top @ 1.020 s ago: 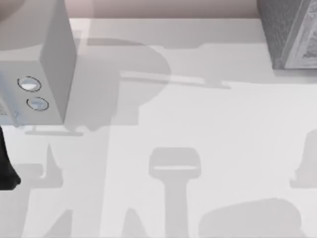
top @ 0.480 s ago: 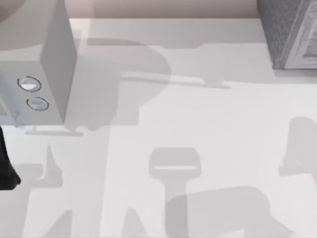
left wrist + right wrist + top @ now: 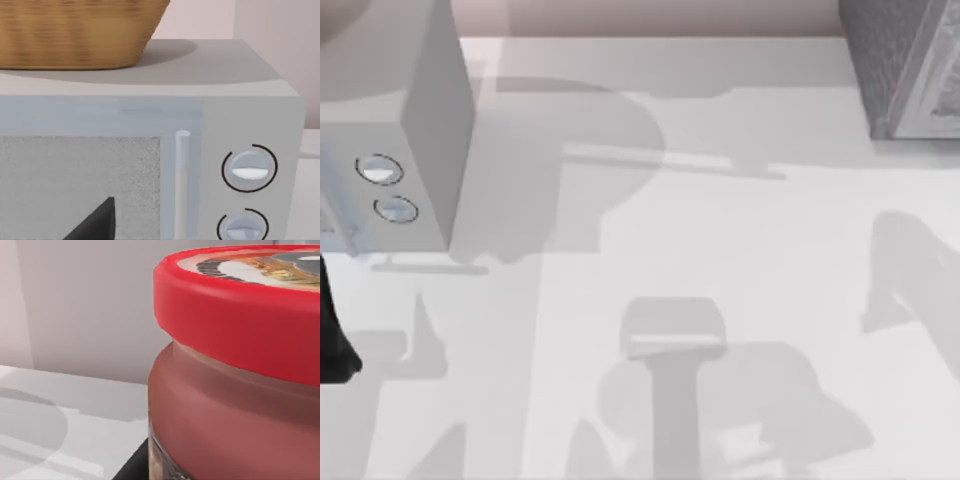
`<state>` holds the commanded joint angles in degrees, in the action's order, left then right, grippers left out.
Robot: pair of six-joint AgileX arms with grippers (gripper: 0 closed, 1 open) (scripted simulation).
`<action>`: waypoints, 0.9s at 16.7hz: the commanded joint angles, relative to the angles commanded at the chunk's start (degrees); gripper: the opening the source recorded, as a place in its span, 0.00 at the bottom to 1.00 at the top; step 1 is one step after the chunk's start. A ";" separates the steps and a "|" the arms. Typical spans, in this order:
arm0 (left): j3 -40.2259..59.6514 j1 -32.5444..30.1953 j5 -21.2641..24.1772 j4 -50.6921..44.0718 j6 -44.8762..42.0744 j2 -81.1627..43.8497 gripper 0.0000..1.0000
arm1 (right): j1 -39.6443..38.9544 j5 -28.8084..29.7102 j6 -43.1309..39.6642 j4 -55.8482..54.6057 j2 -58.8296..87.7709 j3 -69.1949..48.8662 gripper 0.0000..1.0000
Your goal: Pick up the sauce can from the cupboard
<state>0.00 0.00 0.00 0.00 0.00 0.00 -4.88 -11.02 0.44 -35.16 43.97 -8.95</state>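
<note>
Red lid: the sauce can (image 3: pixel 235 370) fills the right wrist view, very close.
Cupboard (image 3: pixel 910 65): far right corner of the surface (image 3: pixel 720 260).
Fingers: cannot tell.

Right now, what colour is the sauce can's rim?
Bright red rim on the sauce can, clearest in the right wrist view.

A pale grey box with two round dials (image 3: pixel 395 120) stands at the table's (image 3: pixel 720 260) left side. A woven basket (image 3: pixel 75 32) sits on its top.
</note>
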 joint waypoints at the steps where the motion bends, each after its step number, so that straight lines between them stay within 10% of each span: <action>1: 0.00 0.00 0.00 0.00 0.00 0.00 1.00 | -0.24 -0.61 0.04 -1.99 2.54 -0.48 0.00; 15: 0.00 0.00 0.00 0.00 0.00 0.00 1.00 | -3.76 -9.25 0.01 -30.38 37.64 -7.66 0.00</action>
<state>0.00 0.00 0.00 0.00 0.00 0.00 -8.65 -20.26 0.45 -65.54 81.61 -16.61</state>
